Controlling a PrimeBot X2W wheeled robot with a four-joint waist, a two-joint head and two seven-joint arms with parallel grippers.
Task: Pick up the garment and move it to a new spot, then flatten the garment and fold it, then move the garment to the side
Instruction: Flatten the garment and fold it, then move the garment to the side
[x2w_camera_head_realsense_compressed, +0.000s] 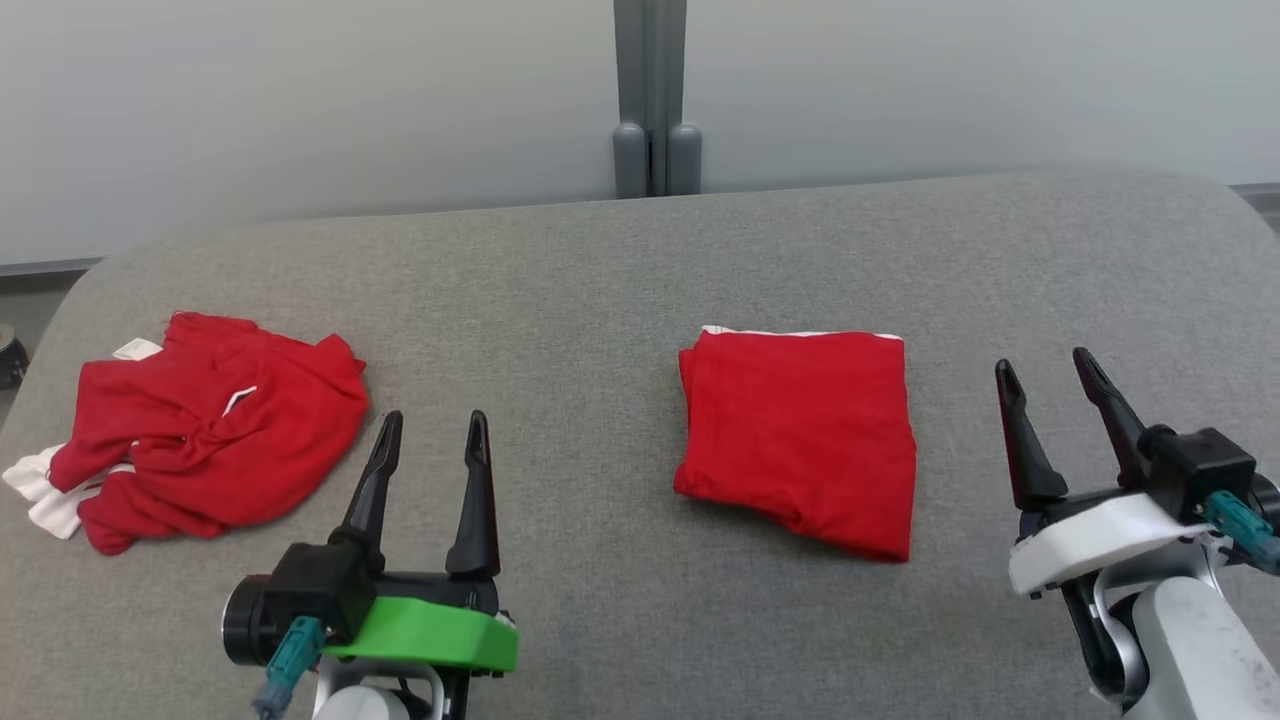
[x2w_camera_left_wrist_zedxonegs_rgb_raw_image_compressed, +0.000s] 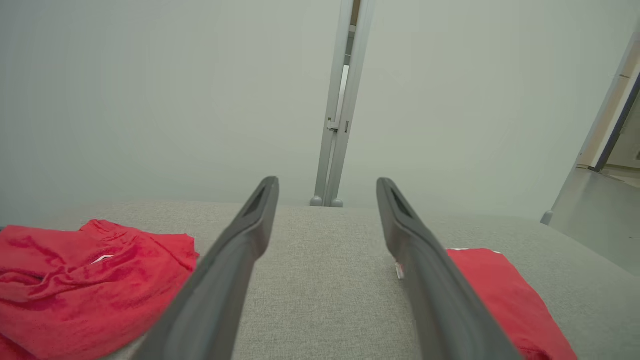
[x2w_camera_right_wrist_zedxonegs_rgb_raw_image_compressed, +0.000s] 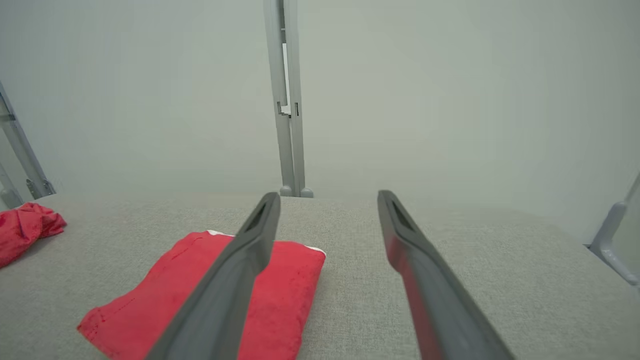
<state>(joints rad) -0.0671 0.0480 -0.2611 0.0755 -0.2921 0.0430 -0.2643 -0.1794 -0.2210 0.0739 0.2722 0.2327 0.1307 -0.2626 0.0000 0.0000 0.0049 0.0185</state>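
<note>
A folded red garment (x2w_camera_head_realsense_compressed: 800, 435) with a white edge lies flat on the grey cloth-covered table (x2w_camera_head_realsense_compressed: 600, 280), right of centre. A crumpled red garment (x2w_camera_head_realsense_compressed: 215, 430) with white parts sits in a heap at the left. My left gripper (x2w_camera_head_realsense_compressed: 435, 418) hovers open and empty between the two, just right of the heap. My right gripper (x2w_camera_head_realsense_compressed: 1043, 360) is open and empty to the right of the folded piece. In the left wrist view the heap (x2w_camera_left_wrist_zedxonegs_rgb_raw_image_compressed: 75, 285) is left of the gripper (x2w_camera_left_wrist_zedxonegs_rgb_raw_image_compressed: 327, 182) and the folded garment (x2w_camera_left_wrist_zedxonegs_rgb_raw_image_compressed: 505, 290) right. In the right wrist view the folded garment (x2w_camera_right_wrist_zedxonegs_rgb_raw_image_compressed: 140, 310) lies partly behind that gripper's (x2w_camera_right_wrist_zedxonegs_rgb_raw_image_compressed: 328, 196) left finger.
A grey post (x2w_camera_head_realsense_compressed: 655, 100) stands against the pale wall behind the table's far edge. The table's corners are rounded, and its left edge runs close to the crumpled heap. Bare grey cloth stretches across the far half and between the two garments.
</note>
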